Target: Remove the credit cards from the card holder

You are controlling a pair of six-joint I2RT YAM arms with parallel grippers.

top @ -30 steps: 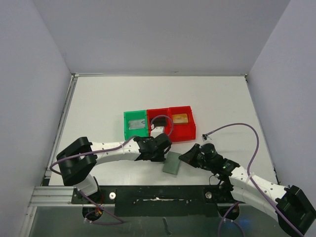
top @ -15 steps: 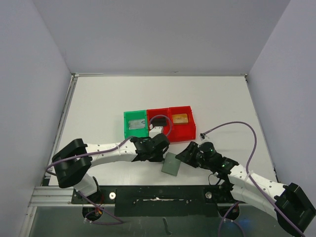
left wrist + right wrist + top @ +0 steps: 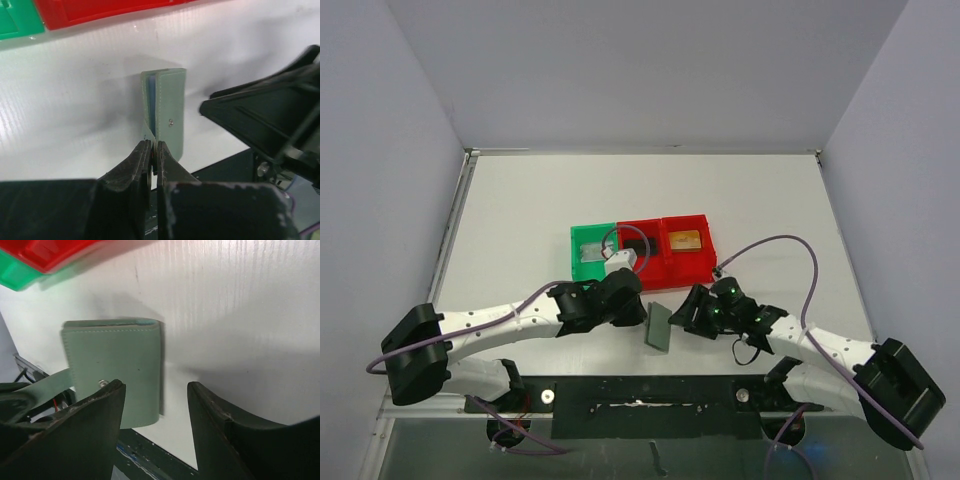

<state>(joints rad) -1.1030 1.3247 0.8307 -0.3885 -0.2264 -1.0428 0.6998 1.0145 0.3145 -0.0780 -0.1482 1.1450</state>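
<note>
The grey-green card holder (image 3: 659,327) stands tipped up on its edge near the table's front, open side uppermost. In the left wrist view the card holder (image 3: 171,107) gapes slightly, showing a blue-grey sliver of its inside. No credit cards can be made out in it. My left gripper (image 3: 153,146) is shut on the near edge of one flap, and from above the left gripper (image 3: 642,315) sits at the holder's left. My right gripper (image 3: 156,387) is open, its left finger in front of the card holder (image 3: 115,367) and touching nothing. From above the right gripper (image 3: 682,312) is just right of the holder.
Behind the holder stands a row of bins: a green bin (image 3: 576,262) with a pale flat card (image 3: 592,252), a middle red bin (image 3: 650,228) under the left arm's cable, and a right red bin (image 3: 706,250) holding a tan card (image 3: 686,240). The table's front edge and black rail (image 3: 640,390) lie close below.
My right gripper has opened and let go of the card holder. My left gripper has shut on a flap, and the holder has tipped from flat up onto its edge. Both arms shifted left.
</note>
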